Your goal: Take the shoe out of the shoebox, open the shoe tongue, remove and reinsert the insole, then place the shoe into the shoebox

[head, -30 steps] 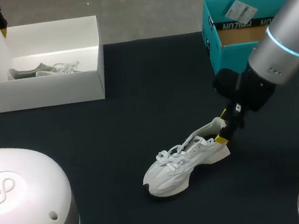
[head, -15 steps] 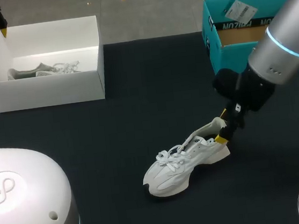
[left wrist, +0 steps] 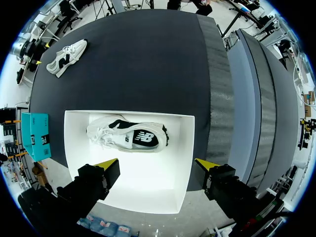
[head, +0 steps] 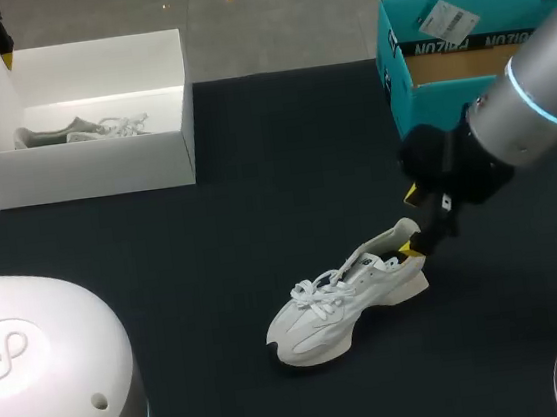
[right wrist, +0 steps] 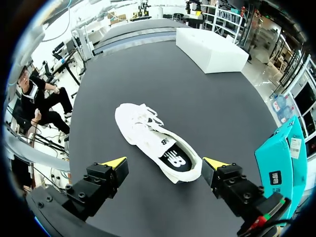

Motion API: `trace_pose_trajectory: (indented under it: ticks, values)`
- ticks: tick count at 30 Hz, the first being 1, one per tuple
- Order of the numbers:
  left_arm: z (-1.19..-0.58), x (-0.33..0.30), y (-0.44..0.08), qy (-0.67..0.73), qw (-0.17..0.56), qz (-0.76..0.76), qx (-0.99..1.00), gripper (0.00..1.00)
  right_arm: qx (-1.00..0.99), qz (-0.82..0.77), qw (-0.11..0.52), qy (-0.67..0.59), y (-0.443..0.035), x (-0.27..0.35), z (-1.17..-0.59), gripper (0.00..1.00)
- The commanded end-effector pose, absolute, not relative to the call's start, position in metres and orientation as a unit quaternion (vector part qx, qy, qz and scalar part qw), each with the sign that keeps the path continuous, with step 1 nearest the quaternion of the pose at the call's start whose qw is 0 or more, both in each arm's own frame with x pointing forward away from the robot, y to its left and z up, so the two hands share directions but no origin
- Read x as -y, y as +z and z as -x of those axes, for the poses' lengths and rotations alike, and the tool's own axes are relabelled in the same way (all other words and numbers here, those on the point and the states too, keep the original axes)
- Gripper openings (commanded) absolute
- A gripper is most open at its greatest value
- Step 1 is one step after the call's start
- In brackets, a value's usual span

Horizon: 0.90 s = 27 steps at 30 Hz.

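The left gripper (left wrist: 157,167) hangs over the white shoebox (head: 93,169), its fingers spread wide and holding nothing. A second shoe (left wrist: 128,138) lies on its side in the box directly beneath it.

Far off to that gripper's right, the white shoe (head: 344,297) stands on the dark table (head: 256,191), out of any box. Its heel is nearest the right gripper (right wrist: 165,163), which hovers just above and behind the heel, fingers wide apart and clear of the shoe. The dark insole (right wrist: 170,157) shows in the opening just ahead of the fingers. A teal box (head: 427,101) stands behind this gripper.

The tongue probably needs lifting first. The shoe looks light, so it should be pinned at the heel before the insole is pulled, or it may lift too.
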<state>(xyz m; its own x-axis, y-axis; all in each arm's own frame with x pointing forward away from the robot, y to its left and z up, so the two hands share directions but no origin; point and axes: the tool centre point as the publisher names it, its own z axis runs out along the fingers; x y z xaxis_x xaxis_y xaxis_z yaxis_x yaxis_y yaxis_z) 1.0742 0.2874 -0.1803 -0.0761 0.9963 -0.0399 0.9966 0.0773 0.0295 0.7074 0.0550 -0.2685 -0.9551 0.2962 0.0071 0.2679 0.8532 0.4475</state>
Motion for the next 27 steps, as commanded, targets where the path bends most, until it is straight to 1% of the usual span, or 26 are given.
trace_pose_trajectory:
  ticks: [1, 18, 22, 27]
  values:
    - [-1.073, -0.287, -0.180, -0.001, 0.025, -0.679, -0.734, 1.00, -0.960, -0.142, 0.021, 0.239, -0.267, -0.044, -0.710, 1.00]
    - [-1.073, -0.287, -0.180, -0.001, 0.025, -0.679, -0.734, 1.00, -0.960, -0.142, 0.021, 0.239, -0.267, -0.044, -0.710, 1.00]
    - [-1.073, -0.287, -0.180, -0.001, 0.025, -0.679, -0.734, 1.00, -0.954, -0.086, 0.036, 0.285, -0.269, -0.032, -0.715, 1.00]
    - [-1.073, -0.287, -0.180, -0.001, 0.025, -0.679, -0.734, 1.00, -0.956, -0.049, 0.060, 0.284, -0.269, -0.023, -0.719, 1.00]
